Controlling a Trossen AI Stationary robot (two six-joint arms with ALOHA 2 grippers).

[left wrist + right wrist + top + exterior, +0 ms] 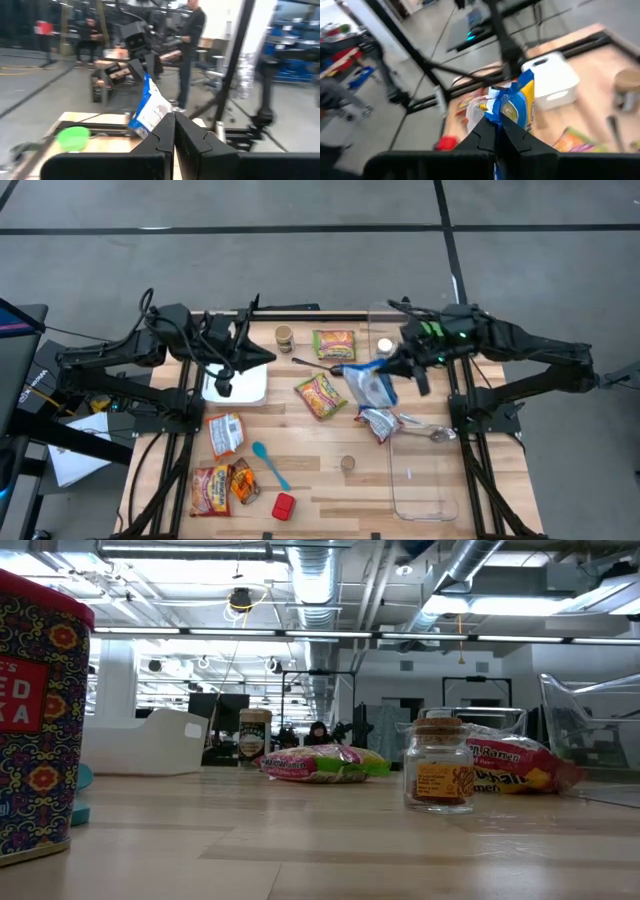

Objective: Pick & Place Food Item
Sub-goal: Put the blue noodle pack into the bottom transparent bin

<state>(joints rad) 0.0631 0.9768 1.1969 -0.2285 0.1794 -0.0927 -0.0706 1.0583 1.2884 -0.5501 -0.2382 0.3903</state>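
Jaws of the right gripper (496, 131) are clamped on the blue-and-white food bag (368, 385), lifted above the desk (330, 480). Pick looks done; placing remains, perhaps in the clear tray (425, 500). Left gripper (174, 131) waits shut over the white bin (240, 388).

my table (320, 480): pale matt wood planks | bag (372, 387) in my right gripper (381, 366): glossy crinkled plastic | bin (236, 386): smooth white plastic | jar (439, 775): clear glass, cork stopper

jar (284, 335) right of white bin (236, 386)
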